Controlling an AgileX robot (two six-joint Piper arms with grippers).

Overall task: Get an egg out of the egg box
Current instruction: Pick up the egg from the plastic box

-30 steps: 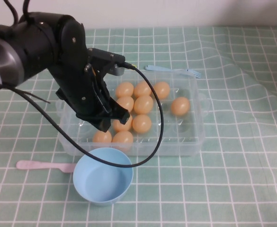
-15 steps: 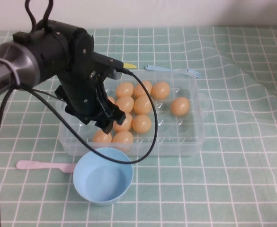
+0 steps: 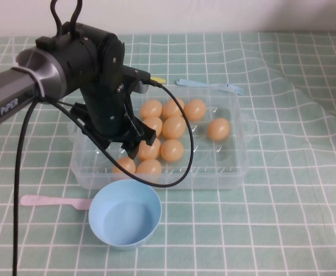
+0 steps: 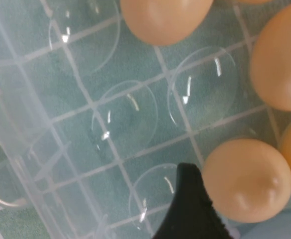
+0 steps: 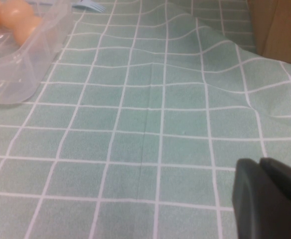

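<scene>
The left tool [image 3: 134, 145] is above the egg box [image 3: 236, 167], over its left half, at the left edge of the cluster of eggs. From the high view the arm's black body covers most of the tool, so only two dark finger tips [image 3: 146, 138] show beside the eggs. In the left wrist view only one black finger [image 4: 187, 209] comes into view, its tip just beside an egg [image 4: 247, 180] and over an empty dimple; the second finger is out of view, so it cannot be told whether the tool is apart or together, and no egg is seen clamped in it.

The egg box is clear plastic and sits mid-desk on the green checked cloth [image 3: 294, 218]. Ten eggs can be counted in the high view; any others would lie behind the arm. One egg [image 3: 218, 129] lies alone toward the right side, apart from the rest.

A light blue bowl [image 3: 124, 214] stands just in front of the box, touching or nearly touching its near wall. A pink spoon [image 3: 53, 201] lies left of the bowl. A pale blue fork [image 3: 211, 85] lies behind the box, with something yellow [image 3: 158, 80] beside it, mostly hidden by the arm.

The right tool [image 5: 264, 199] is outside the high view. Its wrist camera shows only a dark corner of it above the cloth, off to the right of the box; its fingers look pressed together.
</scene>
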